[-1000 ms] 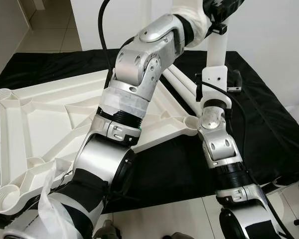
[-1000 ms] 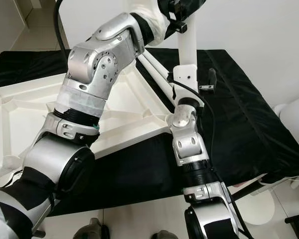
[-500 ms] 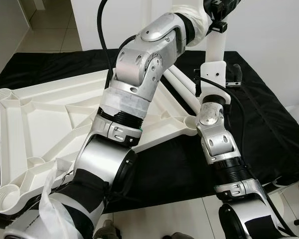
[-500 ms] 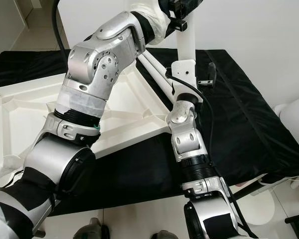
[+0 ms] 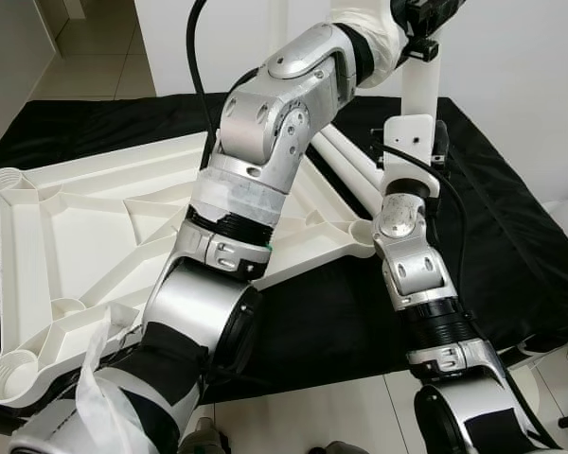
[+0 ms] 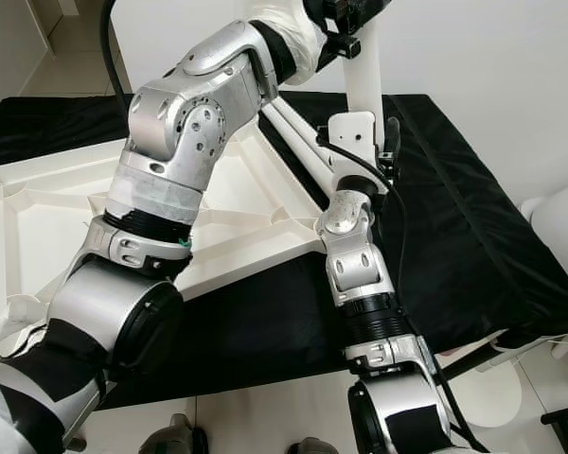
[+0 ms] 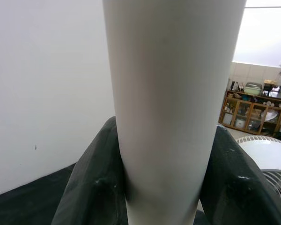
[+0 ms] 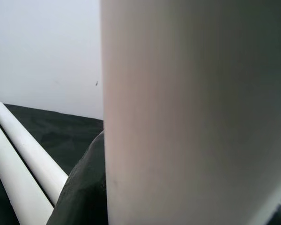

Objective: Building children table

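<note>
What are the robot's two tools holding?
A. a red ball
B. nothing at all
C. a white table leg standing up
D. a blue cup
C: the left tool and the right tool both clamp the upright round white plastic table leg to the right of the white plastic tabletop lying upside down on the black cloth.

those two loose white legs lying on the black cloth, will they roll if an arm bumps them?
Probably. The two spare legs are smooth round tubes lying side by side on the black cloth, so a nudge could roll them. They look like rigid, hollow plastic, likely light. The tabletop's edge beside them may stop a roll that way.
</note>
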Robot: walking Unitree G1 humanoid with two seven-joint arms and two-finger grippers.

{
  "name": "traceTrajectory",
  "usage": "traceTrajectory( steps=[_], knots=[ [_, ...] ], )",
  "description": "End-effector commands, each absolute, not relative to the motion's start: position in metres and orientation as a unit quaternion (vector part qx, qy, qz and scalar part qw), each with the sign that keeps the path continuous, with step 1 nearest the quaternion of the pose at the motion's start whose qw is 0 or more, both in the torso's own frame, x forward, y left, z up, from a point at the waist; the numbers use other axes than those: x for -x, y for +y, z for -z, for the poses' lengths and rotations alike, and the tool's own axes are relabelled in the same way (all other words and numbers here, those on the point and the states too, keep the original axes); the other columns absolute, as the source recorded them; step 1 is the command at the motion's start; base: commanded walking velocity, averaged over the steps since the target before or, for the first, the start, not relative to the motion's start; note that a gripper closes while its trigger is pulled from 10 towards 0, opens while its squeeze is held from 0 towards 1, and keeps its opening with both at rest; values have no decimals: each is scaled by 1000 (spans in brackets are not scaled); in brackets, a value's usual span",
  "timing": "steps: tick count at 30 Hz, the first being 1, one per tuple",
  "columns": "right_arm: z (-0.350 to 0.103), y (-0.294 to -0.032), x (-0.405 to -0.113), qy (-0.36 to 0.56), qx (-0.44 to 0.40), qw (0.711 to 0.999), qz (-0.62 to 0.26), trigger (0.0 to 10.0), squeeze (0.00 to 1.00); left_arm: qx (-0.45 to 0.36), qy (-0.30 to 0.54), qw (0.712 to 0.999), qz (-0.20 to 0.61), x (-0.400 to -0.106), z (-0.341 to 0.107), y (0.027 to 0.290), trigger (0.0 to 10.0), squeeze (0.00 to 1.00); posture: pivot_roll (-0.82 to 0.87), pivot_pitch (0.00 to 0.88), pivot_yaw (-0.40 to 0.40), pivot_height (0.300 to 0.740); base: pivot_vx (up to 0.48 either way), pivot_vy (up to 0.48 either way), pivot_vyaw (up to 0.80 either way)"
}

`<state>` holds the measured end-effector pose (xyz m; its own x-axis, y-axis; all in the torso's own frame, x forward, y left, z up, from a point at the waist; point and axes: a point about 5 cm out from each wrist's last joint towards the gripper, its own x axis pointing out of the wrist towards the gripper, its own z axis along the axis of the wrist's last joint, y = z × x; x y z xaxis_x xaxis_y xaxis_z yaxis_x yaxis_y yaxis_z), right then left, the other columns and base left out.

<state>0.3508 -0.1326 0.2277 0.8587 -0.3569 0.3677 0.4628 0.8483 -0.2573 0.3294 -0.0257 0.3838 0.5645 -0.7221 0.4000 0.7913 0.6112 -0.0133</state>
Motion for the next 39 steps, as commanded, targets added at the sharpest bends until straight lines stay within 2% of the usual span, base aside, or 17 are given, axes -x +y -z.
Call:
traceTrajectory(
  steps=[1, 5, 6, 7, 8, 9, 13, 20, 21, 27, 28, 31, 34, 38, 39],
  knots=[
    [-230, -135, -352, -158, 165, 948, 223, 0, 0, 89, -179, 883, 425, -328, -384, -27, 10000, 0, -3, 6, -24, 740, 0, 0, 0],
    [-228, -135, -351, -151, 153, 950, 226, 0, 0, 71, -187, 881, 430, -327, -383, -28, 10000, 0, -5, 6, -22, 740, 0, 0, 0],
    [-227, -135, -351, -148, 144, 952, 225, 4314, 0, 66, -189, 879, 433, -326, -383, -29, 10000, 0, -6, 6, -22, 740, 0, 0, 0],
    [-226, -134, -352, -145, 133, 956, 218, 10000, 0, 66, -195, 875, 439, -325, -383, -29, 10000, 0, -5, 6, -22, 740, 0, 0, 0],
    [-226, -134, -352, -145, 133, 956, 218, 10000, 0, 66, -195, 875, 439, -325, -383, -29, 10000, 0, -5, 6, -22, 740, 0, 0, 0],
    [-223, -134, -351, -139, 119, 959, 215, 10000, 0, 78, -196, 871, 444, -325, -383, -28, 10000, 1000, -8, 4, -16, 740, 0, 0, 0],
    [-218, -133, -351, -121, 88, 966, 209, 10000, 0, 101, -200, 857, 463, -321, -383, -28, 10000, 1000, -9, 5, -13, 740, 0, 0, 0],
    [-217, -134, -351, -119, 85, 967, 211, 10000, 0, 105, -208, 840, 490, -315, -381, -27, 10000, 1000, -7, 2, -12, 740, 0, 0, 0],
    [-214, -136, -350, -113, 73, 968, 213, 10000, 0, 110, -223, 822, 512, -310, -382, -22, 10000, 0, -5, 0, -13, 740, 0, 0, 0],
    [-212, -141, -349, -108, 61, 968, 219, 10000, 0, 110, -229, 821, 511, -314, -380, -11, 10000, 0, -3, 0, -12, 740, 0, 0, 0],
    [-211, -147, -347, -107, 54, 967, 227, 10000, 0, 108, -229, 830, 496, -320, -378, 0, 10000, 0, -3, 0, -11, 740, 0, 0, 0],
    [-211, -150, -346, -108, 51, 966, 230, 10000, 0, 107, -229, 835, 489, -323, -377, 4, 10000, 0, -3, 0, -11, 740, 0, 0, 0],
    [-215, -168, -339, -120, 36, 960, 252, 10000, 0, 84, -217, 863, 448, -339, -367, 26, 10000, 0, -4, 0, -9, 740, 0, 0, 0],
    [-219, -174, -335, -135, 31, 957, 253, 10000, 0, 66, -205, 877, 429, -348, -358, 31, 10000, 0, -7, 0, -7, 740, 0, 0, 0],
    [-222, -179, -330, -154, 24, 956, 250, 10000, 0, 31, -180, 894, 410, -357, -339, 33, 10000, 0, -12, 0, -2, 740, 0, 0, 0]
  ],
)
